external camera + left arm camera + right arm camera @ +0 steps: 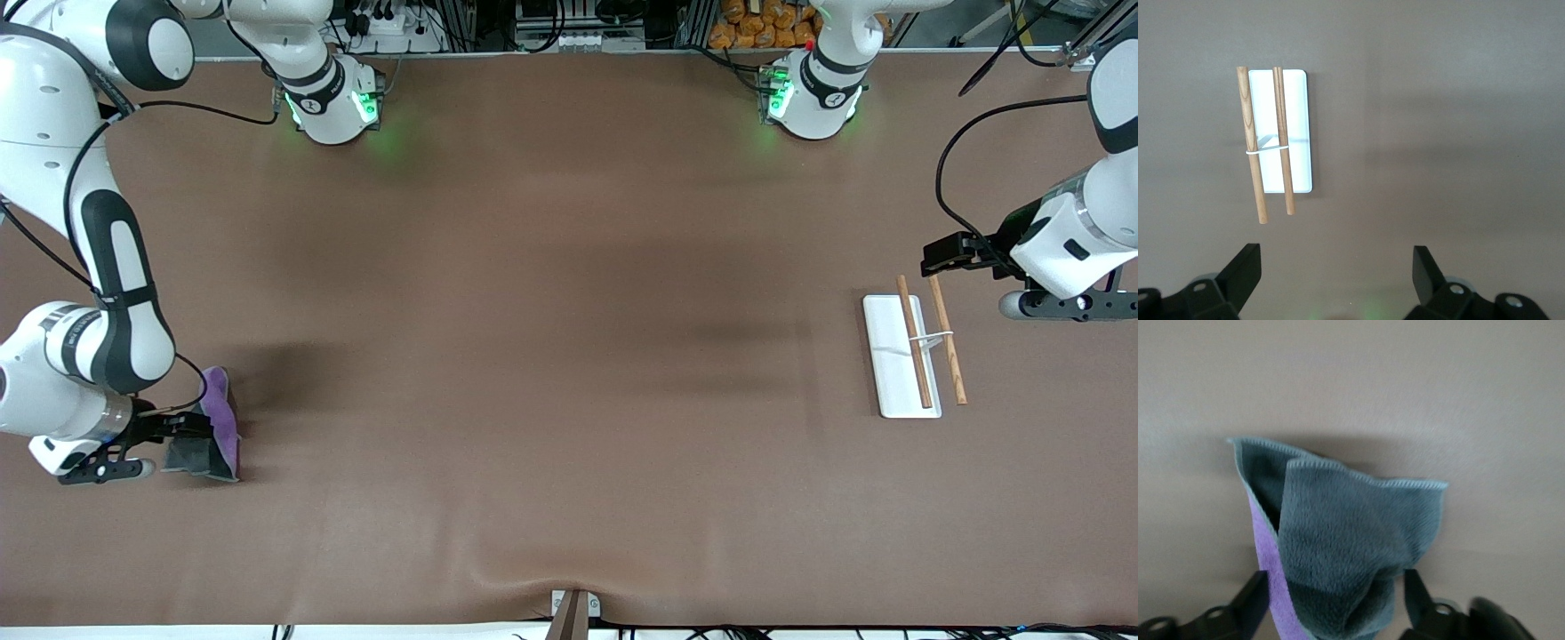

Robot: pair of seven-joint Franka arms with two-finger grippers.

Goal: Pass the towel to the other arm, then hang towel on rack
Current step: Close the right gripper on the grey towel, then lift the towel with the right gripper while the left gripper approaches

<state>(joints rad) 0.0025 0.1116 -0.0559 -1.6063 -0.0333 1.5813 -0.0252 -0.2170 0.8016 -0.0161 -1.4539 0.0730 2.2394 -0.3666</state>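
On the brown table [551, 356], we see the right gripper [1331, 603] closing around the towel [1345, 540], which still rests on the table. The left gripper [1337, 270] waits with fingers spread wide, over the table just beside the rack [1295, 133].

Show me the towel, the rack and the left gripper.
towel [1345, 547], right wrist view, grey face.
rack [889, 356], front view, bare white base.
left gripper [1337, 267], left wrist view, midway between open fingertips.

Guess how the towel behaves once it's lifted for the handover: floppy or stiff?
Likely floppy: the towel folds and slumps on the table as the right pincer closes on it. Probably light, since it bunches loosely. Its fuzzy pile suggests it won't slip easily. The left pincer waits open over the rack.
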